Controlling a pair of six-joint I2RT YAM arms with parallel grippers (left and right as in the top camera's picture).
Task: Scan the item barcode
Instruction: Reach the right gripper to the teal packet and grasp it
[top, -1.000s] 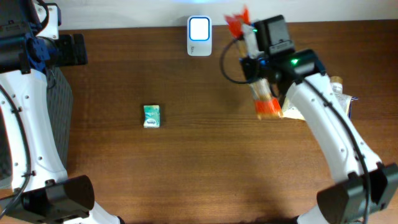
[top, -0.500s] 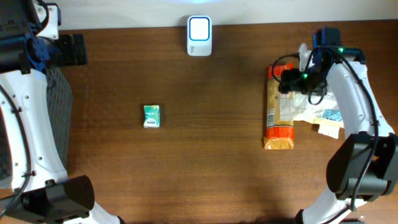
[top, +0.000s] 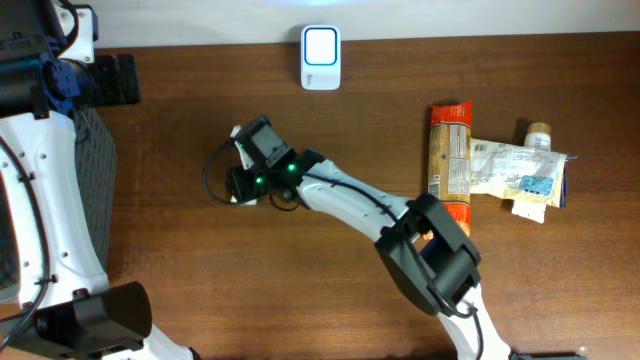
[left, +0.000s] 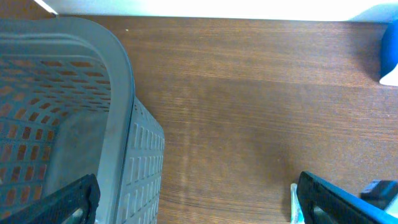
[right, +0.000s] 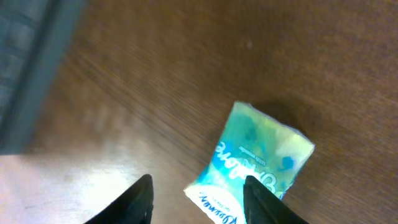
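R gripper (right: 198, 196) jaws apart, over end of green packet (right: 258, 152). L gripper (left: 196, 202) jaws wide apart, beside basket (left: 121, 87).

The green packet (right: 252, 158) carries a white cursive word that seems to begin "Clore"; the rest is too blurred to tell. A smaller blue line near its 7 o'clock edge cannot be read. At the table's (top: 330, 290) 3 o'clock side, the orange pack (top: 449, 165) and the pouch (top: 520, 175) bear printed labels, all too small to read.
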